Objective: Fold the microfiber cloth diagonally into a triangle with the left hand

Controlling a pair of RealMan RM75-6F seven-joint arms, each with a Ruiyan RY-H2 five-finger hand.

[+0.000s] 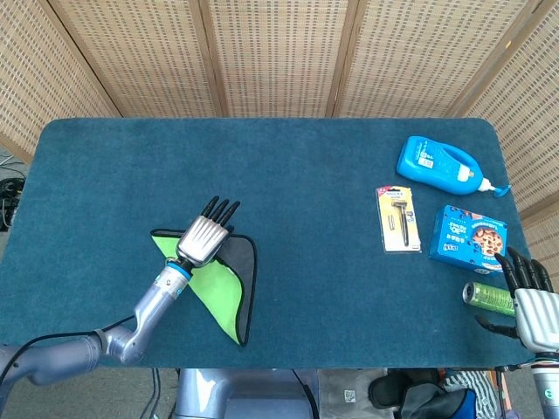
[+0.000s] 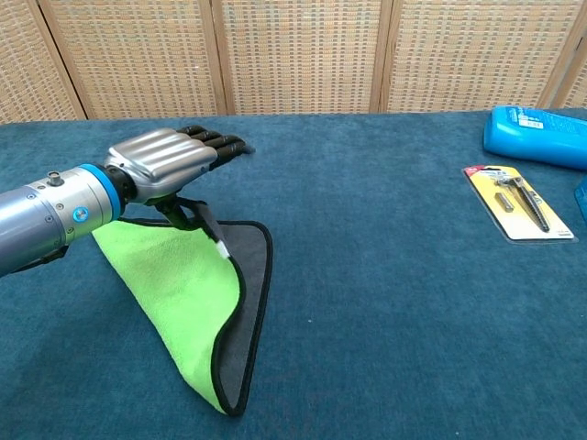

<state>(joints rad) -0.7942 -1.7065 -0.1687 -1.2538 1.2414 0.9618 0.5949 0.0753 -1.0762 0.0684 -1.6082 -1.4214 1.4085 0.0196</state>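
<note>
The microfiber cloth [image 1: 218, 286] lies at the table's front left, its green face folded over the dark grey one into a rough triangle [image 2: 174, 284]. A grey strip with black piping shows along its right edge. My left hand [image 1: 205, 237] hovers over the cloth's far corner, fingers stretched forward. In the chest view my left hand [image 2: 165, 165] pinches the raised corner of the cloth under its palm, and a white tag [image 2: 221, 249] hangs just below. My right hand [image 1: 528, 301] rests at the front right edge with fingers apart, holding nothing.
A blue bottle [image 1: 432, 161] lies at the far right, with a razor pack [image 1: 398, 218] and a blue cookie box [image 1: 469, 236] in front of it. A green can [image 1: 487, 297] lies beside my right hand. The teal table [image 1: 306, 175] is backed by wicker screens.
</note>
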